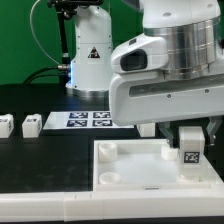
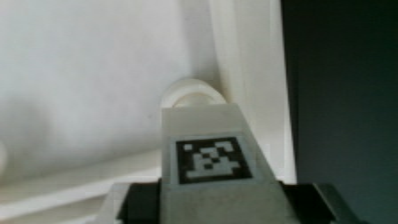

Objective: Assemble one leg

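Exterior view. Arm [image 1: 170,60] fills the upper right of the frame, with white and grey housing and the wrist pointing down. Black table [image 1: 40,160] runs across the lower half. White panel [image 1: 140,168] lies flat from lower centre to lower right. It has a raised rim, and a round socket [image 1: 106,150] shows at its upper-left corner. Marker board [image 1: 85,121] lies flat at centre left, above the panel in frame and apart from it. Loose peg [image 1: 31,125] sits left of the board. Second peg [image 1: 5,126] sits at the left edge, apart from the first.

Gripper [image 1: 191,140] is at right of centre, clamped on the leg [image 1: 190,153]. The leg is upright with its tag facing the camera, over the right part of the panel. Its lower end meets the panel in outline; cannot tell contact from here.

Wrist view. Leg [image 2: 214,150] is pinched between both fingers [image 2: 134,205], tag toward the lens. Its far end overlaps a corner socket [image 2: 191,95] of the panel [image 2: 89,90]. Cannot tell whether it is in the socket or above it. Dark table [image 2: 347,90] shows beside the panel's edge.
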You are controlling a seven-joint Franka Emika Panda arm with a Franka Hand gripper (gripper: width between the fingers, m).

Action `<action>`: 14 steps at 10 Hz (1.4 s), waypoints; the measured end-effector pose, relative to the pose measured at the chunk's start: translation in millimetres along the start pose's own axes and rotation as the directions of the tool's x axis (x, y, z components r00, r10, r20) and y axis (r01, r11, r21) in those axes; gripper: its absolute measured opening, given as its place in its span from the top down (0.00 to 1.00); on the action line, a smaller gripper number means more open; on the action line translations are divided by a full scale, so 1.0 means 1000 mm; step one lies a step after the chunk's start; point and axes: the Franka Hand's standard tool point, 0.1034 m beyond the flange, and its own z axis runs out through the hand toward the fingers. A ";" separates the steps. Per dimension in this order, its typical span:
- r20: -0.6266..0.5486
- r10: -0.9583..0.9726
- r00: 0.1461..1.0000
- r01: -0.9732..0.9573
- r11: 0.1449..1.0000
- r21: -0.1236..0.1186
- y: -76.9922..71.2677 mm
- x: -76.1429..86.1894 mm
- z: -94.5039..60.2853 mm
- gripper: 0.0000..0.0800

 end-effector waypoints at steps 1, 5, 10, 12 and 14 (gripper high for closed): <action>-0.005 0.067 0.998 -0.067 0.998 0.001 0.000 0.000 0.001 0.63; -0.085 0.653 0.753 -0.644 0.757 0.108 -0.002 -0.011 0.005 0.63; 0.005 0.896 0.444 -0.882 0.436 0.178 -0.015 -0.014 0.009 0.61; -0.020 0.823 0.568 -0.809 0.563 0.171 -0.012 -0.013 0.008 0.37; -0.101 0.553 0.827 -0.542 0.832 0.114 -0.004 -0.011 0.007 0.20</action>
